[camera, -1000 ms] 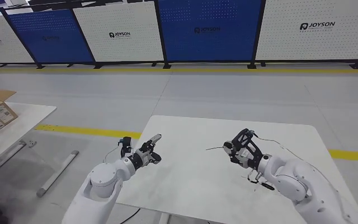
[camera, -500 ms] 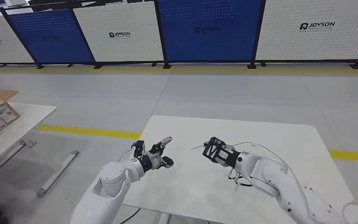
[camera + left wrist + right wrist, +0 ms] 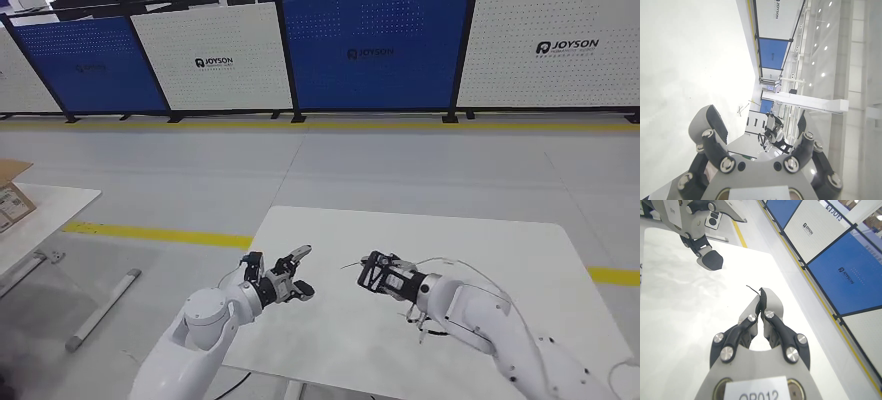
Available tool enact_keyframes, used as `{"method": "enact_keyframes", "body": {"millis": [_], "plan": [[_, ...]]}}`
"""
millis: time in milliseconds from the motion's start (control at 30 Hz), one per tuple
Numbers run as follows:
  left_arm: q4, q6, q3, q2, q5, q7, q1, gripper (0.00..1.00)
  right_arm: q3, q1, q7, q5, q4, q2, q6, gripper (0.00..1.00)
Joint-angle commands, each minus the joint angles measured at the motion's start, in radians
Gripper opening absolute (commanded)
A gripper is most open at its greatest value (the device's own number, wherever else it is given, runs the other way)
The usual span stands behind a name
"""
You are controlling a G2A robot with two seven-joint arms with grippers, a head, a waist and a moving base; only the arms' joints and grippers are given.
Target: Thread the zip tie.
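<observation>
Threading is not yet begun, as far as I can judge. The zip tie [image 3: 752,289] is a thin black strip pinched in the right end effector [image 3: 761,295], whose fingers are pressed together on it, and a short tip pokes out toward the left. The left end effector [image 3: 301,270] hangs just left of that tip over the worktop [image 3: 340,345], its 2 fingers spread apart and empty. What remains is to bring tip and head together and push through; the head is hidden. The right wrist view shows the clamp on the tie plainly, while in the top view the tie is a faint line. The left wrist view adds thin black strips [image 3: 741,110] lying crossed on the worktop; I cannot tell whether they are more ties.
</observation>
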Motion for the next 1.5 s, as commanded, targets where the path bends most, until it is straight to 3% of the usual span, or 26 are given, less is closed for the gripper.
{"method": "enact_keyframes", "body": {"millis": [0, 167, 600, 733, 933, 1200, 1467], "plan": [[0.013, 0.000, 0.019, 0.003, -0.016, -0.037, -0.006, 1.00, -0.020, 0.017, -0.008, -0.053, 0.002, -0.010, 0.000, 0.00], [0.052, 0.000, 0.052, 0.019, -0.078, -0.102, -0.032, 1.00, -0.061, 0.053, -0.060, -0.095, 0.031, -0.037, 0.000, 0.00], [0.056, -0.002, 0.064, 0.019, -0.099, -0.086, -0.037, 1.00, -0.061, 0.053, -0.060, -0.095, 0.031, -0.037, 0.000, 0.00], [0.089, 0.000, 0.094, 0.013, -0.172, -0.077, -0.059, 1.00, -0.059, 0.041, -0.080, -0.155, 0.024, -0.040, 0.000, 0.00], [0.195, 0.000, 0.167, 0.022, -0.334, -0.071, -0.132, 1.00, -0.100, 0.050, -0.104, -0.266, 0.016, -0.046, 0.000, 0.00], [0.195, -0.003, 0.167, 0.021, -0.334, -0.068, -0.132, 1.00, -0.100, 0.050, -0.104, -0.266, 0.016, -0.046, 0.000, 0.00], [0.222, 0.000, 0.183, 0.022, -0.529, -0.063, -0.150, 1.00, -0.100, 0.050, -0.104, -0.266, 0.016, -0.046, 0.000, 0.00]]}}
